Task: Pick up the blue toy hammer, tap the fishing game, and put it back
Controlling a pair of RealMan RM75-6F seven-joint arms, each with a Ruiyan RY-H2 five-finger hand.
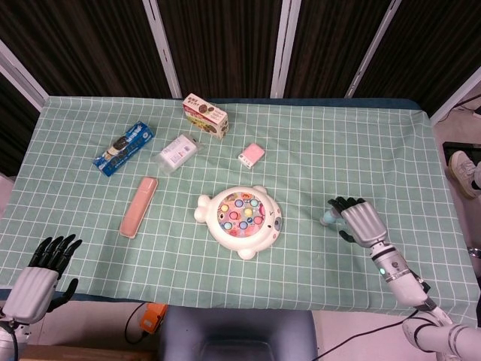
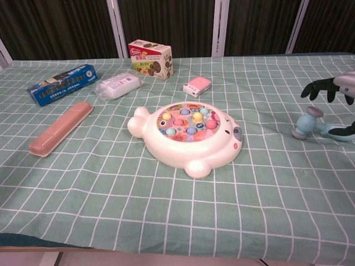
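Now, small light-blue plastic toy hammer (image 2: 308,123) lies on cloth right of white fish-shaped fishing game (image 2: 187,135). Your right hand (image 1: 359,221) hovers over it, fingers spread, holding nothing. Descend off-centre and you risk nudging hammer away.

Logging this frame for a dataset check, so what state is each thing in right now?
Blue toy hammer: lying on the tablecloth, not gripped.
Right hand: open above the hammer, fingers spread.
Left hand: open, idle at the table's near edge.
Fishing game: flat, untouched.
Cookie box: upright, closed.
Pink case: closed, lying flat.
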